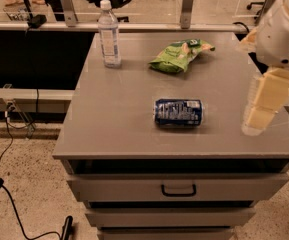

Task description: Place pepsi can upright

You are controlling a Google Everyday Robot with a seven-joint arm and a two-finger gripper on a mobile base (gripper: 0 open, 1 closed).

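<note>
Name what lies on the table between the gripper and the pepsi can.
Nothing: in the camera view, only bare grey tabletop separates the gripper, at the table's right edge, from the pepsi can lying on its side.
</note>
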